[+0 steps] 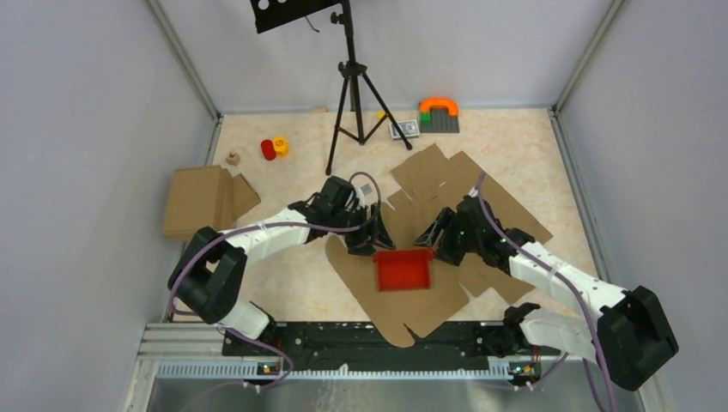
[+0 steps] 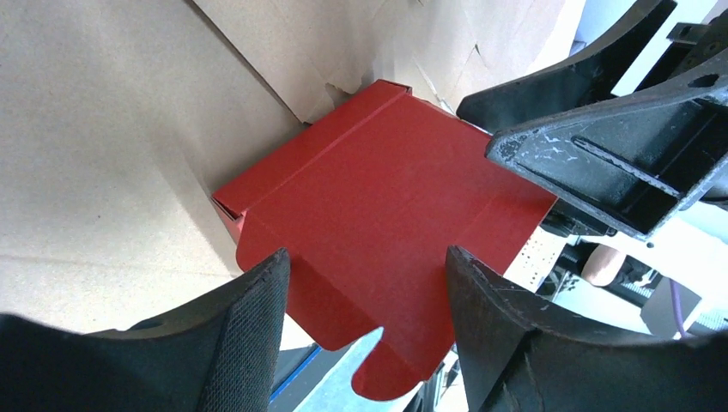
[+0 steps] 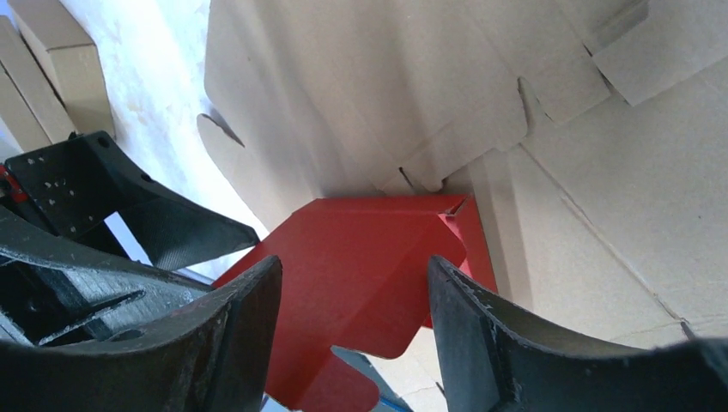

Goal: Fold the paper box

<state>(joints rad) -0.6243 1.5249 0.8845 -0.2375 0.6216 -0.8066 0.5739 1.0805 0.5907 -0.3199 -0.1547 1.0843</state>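
The red paper box (image 1: 403, 270) sits half folded, walls up and open-topped, on a large flat brown cardboard cut-out (image 1: 356, 283) in the middle of the table. My left gripper (image 1: 376, 240) hovers at its far left corner, and my right gripper (image 1: 435, 238) at its far right corner. In the left wrist view the left gripper (image 2: 367, 262) is open, with a red panel of the box (image 2: 386, 189) lying beyond its fingers. In the right wrist view the right gripper (image 3: 354, 266) is open too, a rounded red flap of the box (image 3: 360, 240) showing between its fingers, not pinched.
More flat brown cardboard cut-outs (image 1: 481, 184) spread to the back right. A folded brown cardboard piece (image 1: 202, 199) lies at the left. A black tripod (image 1: 352, 94) stands at the back, with red and yellow toys (image 1: 275, 148) and a grey plate with an orange arch (image 1: 439, 113) near the far wall.
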